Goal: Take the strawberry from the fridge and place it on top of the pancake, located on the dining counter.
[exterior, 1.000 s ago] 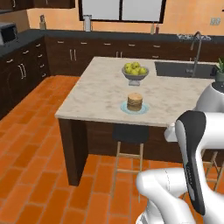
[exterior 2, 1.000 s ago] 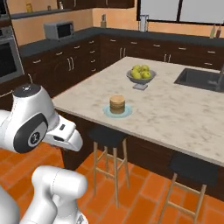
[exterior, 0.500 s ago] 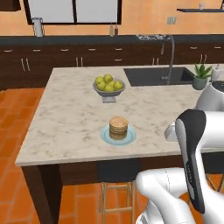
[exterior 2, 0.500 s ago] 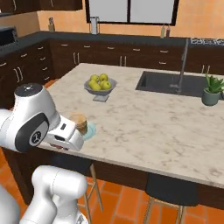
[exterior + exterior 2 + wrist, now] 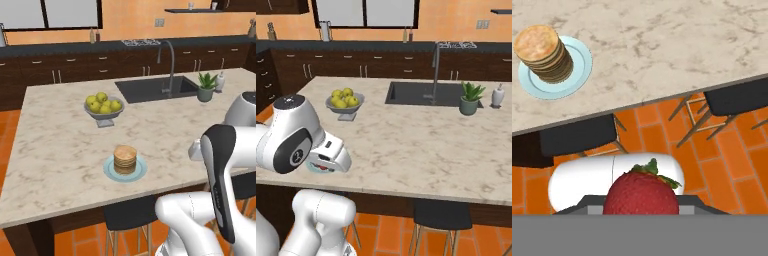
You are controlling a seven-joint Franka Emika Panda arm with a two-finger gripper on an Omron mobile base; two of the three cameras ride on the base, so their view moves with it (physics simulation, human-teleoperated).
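Carry stage: strawberry in the jaws, short of the plate.
Left to right in your hand view: pancake (image 5: 543,52) upper left on the tabletop (image 5: 677,45); strawberry (image 5: 642,194) apparently clamped, fingertips hidden, over the floor. Descend early and it clips the tabletop edge.

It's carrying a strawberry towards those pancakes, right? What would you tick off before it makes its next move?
1. Strawberry in the hand: ok, it sits at the fingers.
2. Pancake stack upright on its plate: ok.
3. Top of the stack bare: ok.
4. Hand over the stack: not ok, it hangs above the orange floor, off the counter edge.
5. Path past the apple bowl: ok, it stands well behind.
6. Grip firm: cannot tell.
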